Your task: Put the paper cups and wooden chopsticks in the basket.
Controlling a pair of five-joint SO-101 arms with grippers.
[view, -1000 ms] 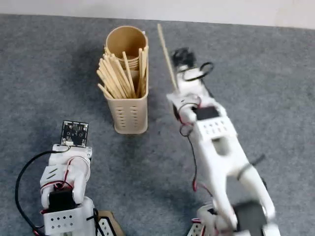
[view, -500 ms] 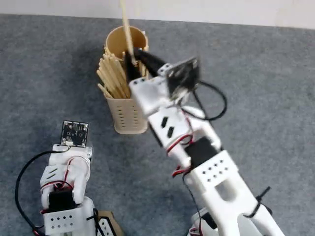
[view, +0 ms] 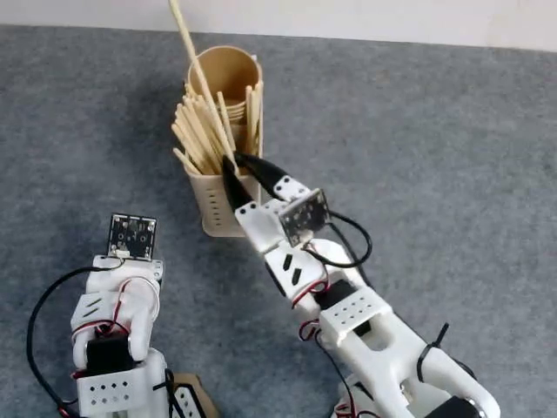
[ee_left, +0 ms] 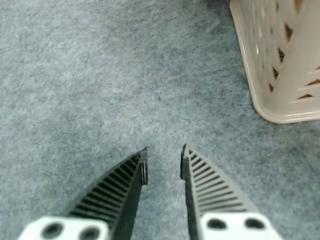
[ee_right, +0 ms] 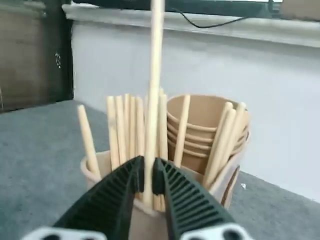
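— Where is the high camera sitting?
— It is hanging over the worktop (view: 452,131), looking down from well off.
— And the wrist cameras?
— One is aiming down past the left claw (ee_left: 164,148), close to the worktop; the other is facing level past the right claw (ee_right: 148,162). All three are catching the basket (view: 228,209).

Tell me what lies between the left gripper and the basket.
Bare grey carpet, nothing else, separates the left gripper from the basket in the left wrist view.

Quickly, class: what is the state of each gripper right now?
Left gripper: open, holding nothing.
Right gripper: shut on a wooden chopstick, at the basket.
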